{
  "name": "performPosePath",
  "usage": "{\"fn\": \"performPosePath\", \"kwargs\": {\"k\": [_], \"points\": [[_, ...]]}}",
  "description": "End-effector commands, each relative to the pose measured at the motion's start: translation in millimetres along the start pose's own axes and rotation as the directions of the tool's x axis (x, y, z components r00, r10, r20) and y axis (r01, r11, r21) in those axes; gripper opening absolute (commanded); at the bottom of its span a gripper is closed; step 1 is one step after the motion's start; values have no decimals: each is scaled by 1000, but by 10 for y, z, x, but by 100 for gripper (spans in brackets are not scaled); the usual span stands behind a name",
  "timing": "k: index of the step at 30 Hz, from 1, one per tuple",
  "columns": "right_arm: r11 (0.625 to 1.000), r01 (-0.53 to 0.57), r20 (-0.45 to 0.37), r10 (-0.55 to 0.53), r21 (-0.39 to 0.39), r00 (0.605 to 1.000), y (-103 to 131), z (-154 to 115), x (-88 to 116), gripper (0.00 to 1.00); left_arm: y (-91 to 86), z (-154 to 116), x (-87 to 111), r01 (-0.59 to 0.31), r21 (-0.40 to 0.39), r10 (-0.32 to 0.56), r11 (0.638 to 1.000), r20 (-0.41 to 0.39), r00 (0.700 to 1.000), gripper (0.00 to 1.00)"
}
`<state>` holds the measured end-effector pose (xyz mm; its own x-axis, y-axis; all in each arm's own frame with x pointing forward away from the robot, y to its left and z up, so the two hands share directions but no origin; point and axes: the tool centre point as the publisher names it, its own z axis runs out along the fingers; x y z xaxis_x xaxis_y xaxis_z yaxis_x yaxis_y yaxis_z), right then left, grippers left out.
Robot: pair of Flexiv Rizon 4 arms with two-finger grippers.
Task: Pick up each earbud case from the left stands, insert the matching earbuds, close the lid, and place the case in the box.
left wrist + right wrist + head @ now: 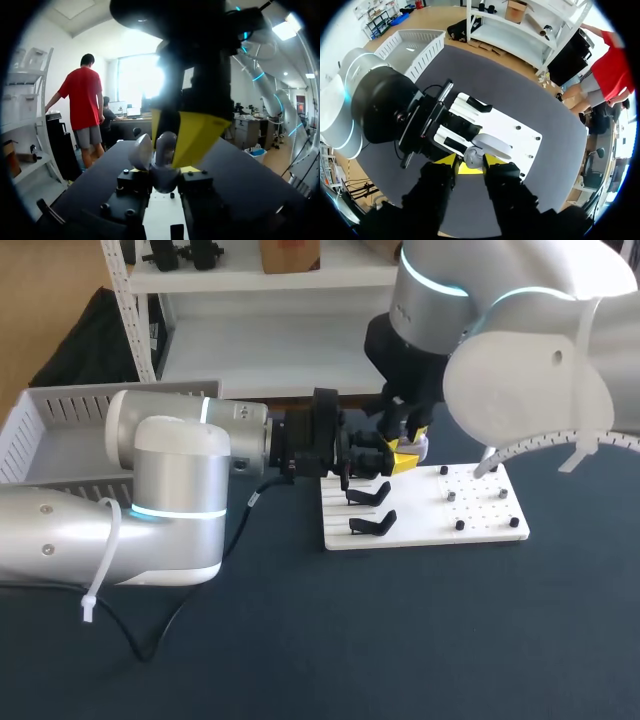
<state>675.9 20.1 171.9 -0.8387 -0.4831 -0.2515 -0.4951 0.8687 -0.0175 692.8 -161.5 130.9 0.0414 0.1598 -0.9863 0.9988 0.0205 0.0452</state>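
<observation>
Holding the earbud case (164, 179) is my left gripper (372, 456). Its fingers pinch the case body from both sides above the white board (480, 508). The case lid (141, 151) is up and tilted back, so the case is open.

My right gripper (469, 164) hangs directly over the case, tips pointing down into it. A small grey piece (165, 144) sits between its yellow tips. It's probably an earbud, but I can't tell that, or whether the tips actually pinch it or only straddle it.

In front of the grippers on the board, the two black stands (370, 496) look bare. A few small dark pegs or parts (460, 525) sit on the board's right half, too small to identify.

The white box (40, 430) sits at the far left of the table (450, 640), partly hidden by my left arm. No case shows in the visible part.

My read on progress: we're mid-insert on this case.
- **Done:** the case is off its stand and its lid is open.
- **Left:** seat the earbuds, close the lid and put the case in the box.

With both stands bare, this may be the last case, but the hidden part of the box makes that unconfirmed.
</observation>
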Motion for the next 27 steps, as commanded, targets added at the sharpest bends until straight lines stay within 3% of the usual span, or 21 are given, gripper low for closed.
{"fn": "performPosePath", "kwargs": {"k": [1, 27], "points": [[1000, -2, -1, 2, 4, 1000, 8, -4, -10, 32, 2, 8, -3, 0, 0, 0, 1000, -1, 1000, 0], [1000, -2, -5, 2, 19, 1000, 8, -44, -6, 34, 2, 8, -3, 0, 0, 0, 1000, -1, 1000, 0]]}}
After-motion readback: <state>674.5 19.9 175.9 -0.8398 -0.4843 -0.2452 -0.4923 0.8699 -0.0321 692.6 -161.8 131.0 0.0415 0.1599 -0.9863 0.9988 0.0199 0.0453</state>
